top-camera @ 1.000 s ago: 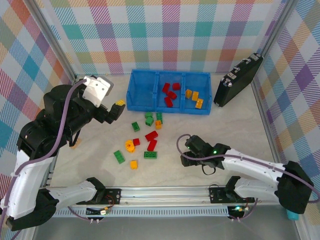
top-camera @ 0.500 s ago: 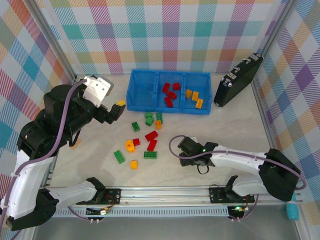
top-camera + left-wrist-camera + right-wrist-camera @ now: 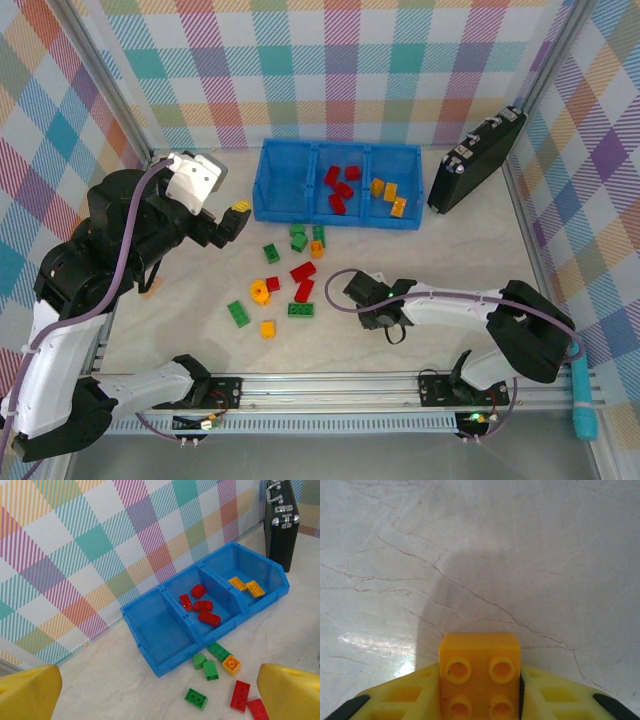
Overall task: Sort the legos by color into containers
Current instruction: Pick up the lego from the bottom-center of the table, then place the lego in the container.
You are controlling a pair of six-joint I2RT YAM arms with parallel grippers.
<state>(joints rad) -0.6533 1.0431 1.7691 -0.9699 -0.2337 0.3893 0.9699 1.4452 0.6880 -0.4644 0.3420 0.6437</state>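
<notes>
My right gripper (image 3: 480, 682) is shut on a yellow-orange lego (image 3: 480, 665), studs facing the camera, just above the pale table. In the top view that gripper (image 3: 354, 289) sits low, right of the loose pile. Loose legos lie mid-table: red (image 3: 303, 271), green (image 3: 301, 309) and yellow (image 3: 260, 292). The blue bin's containers (image 3: 290, 212) stand at the back: the left one has nothing in it, the middle holds red bricks (image 3: 340, 188), the right holds orange ones (image 3: 388, 195). My left gripper (image 3: 232, 218) hangs open and raised at the left, looking down on the bin (image 3: 150, 652).
A black case (image 3: 478, 160) leans against the right wall beside the bin, also seen in the left wrist view (image 3: 280, 520). Checked walls enclose the table on three sides. A metal rail (image 3: 330, 385) runs along the near edge.
The right gripper has come down to the table and its jaws have closed on the yellow-orange brick. The left arm has not moved.
</notes>
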